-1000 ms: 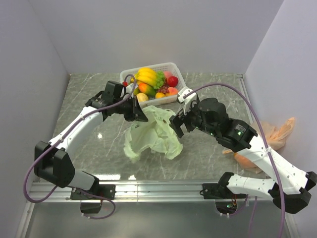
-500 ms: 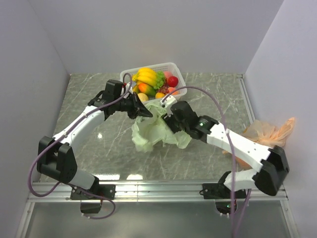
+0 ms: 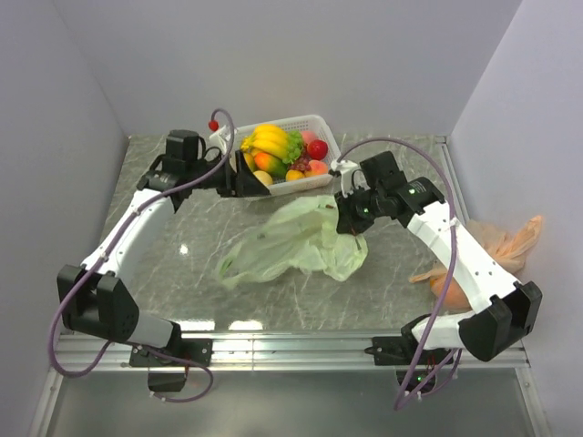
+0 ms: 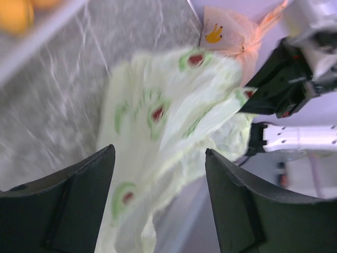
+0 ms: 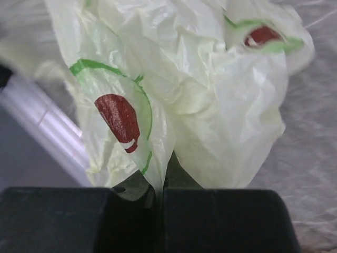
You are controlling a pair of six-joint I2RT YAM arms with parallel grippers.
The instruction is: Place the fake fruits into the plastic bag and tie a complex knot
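Where the right gripper (image 3: 350, 222) clamps it, the plastic bag (image 3: 290, 248) — crumpled — spreads leftward.

- A grey-green marbled tabletop (image 3: 392, 182) with pale veins, glossy enough to catch small white light glints (image 3: 185, 248).
- A plain, pale lavender-white back wall (image 3: 291, 55).
- A matching left wall (image 3: 46, 137) and right wall (image 3: 528, 109) close in the sides.
- A metal rail (image 3: 291, 350) runs along the table's near edge.
- The lighting is soft and even.
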